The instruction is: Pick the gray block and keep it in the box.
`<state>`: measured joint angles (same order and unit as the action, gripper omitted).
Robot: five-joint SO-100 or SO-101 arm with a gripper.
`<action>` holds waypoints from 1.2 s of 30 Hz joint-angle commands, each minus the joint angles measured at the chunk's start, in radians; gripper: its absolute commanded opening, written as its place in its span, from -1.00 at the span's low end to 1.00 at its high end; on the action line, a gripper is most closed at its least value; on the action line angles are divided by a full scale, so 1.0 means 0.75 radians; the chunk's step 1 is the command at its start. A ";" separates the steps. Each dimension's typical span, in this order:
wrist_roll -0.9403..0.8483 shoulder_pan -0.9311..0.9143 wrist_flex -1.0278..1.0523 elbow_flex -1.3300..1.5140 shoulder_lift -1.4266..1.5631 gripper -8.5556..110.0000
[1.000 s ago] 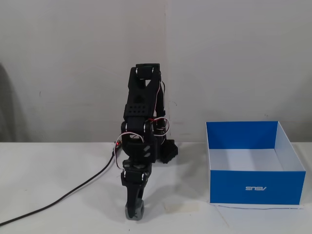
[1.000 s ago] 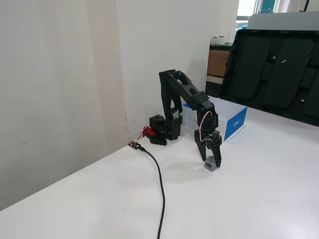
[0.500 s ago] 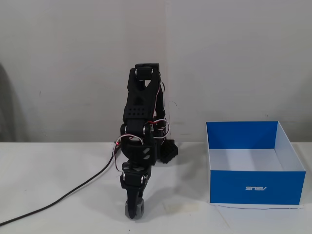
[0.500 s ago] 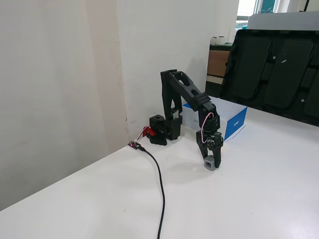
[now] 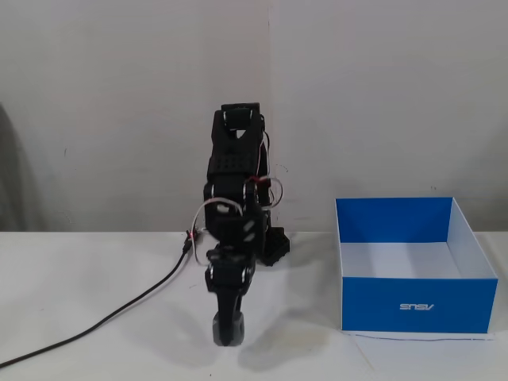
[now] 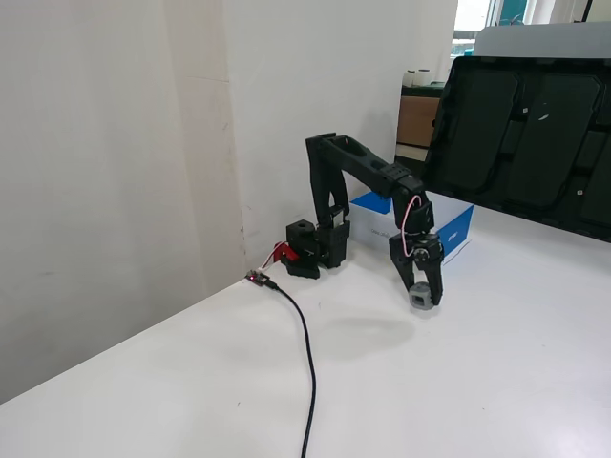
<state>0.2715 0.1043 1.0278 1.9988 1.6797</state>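
Since a second ago the arm has lifted and swung forward: gray block (image 5: 226, 329) now hangs off the table (image 5: 95, 286) instead of sitting low near it, and in a fixed view the gripper (image 6: 423, 299) has shifted right, closer to the box (image 6: 449, 229). Fingers are narrow, pinched on the gray block (image 6: 421, 301), which sticks out at the fingertip end, clear of the tabletop with a shadow under it. Gripper (image 5: 227, 325) points down, slightly tilted. Arm is folded at the elbow, upper link reaching out from the base (image 6: 310, 250) near the wall. Red and white wires (image 5: 262, 186) loop along the wrist joints. Box (image 5: 415, 305) sits on the table to the right of the arm in a fixed view, well apart from the block, blue walls, white floor, small white logo (image 5: 416, 307) on the front; inside looks bare as far as can be seen. Black cable (image 6: 307, 363) runs from the base across the table toward the camera; same cable (image 5: 95, 321) exits lower left in the other fixed view. Large black tray-like panel (image 6: 535, 143) leans behind the table at the right
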 commanded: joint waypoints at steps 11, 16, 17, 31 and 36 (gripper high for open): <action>0.006 0.305 0.415 -0.640 0.225 -0.65; 0.008 0.497 0.491 -0.742 0.227 -0.64; 0.008 0.542 0.501 -0.749 0.227 -0.64; 0.053 1.197 0.565 -0.755 0.235 -0.64; 0.063 1.393 0.603 -0.749 0.235 -0.66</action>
<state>0.3037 1.0630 1.4696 1.5186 1.7610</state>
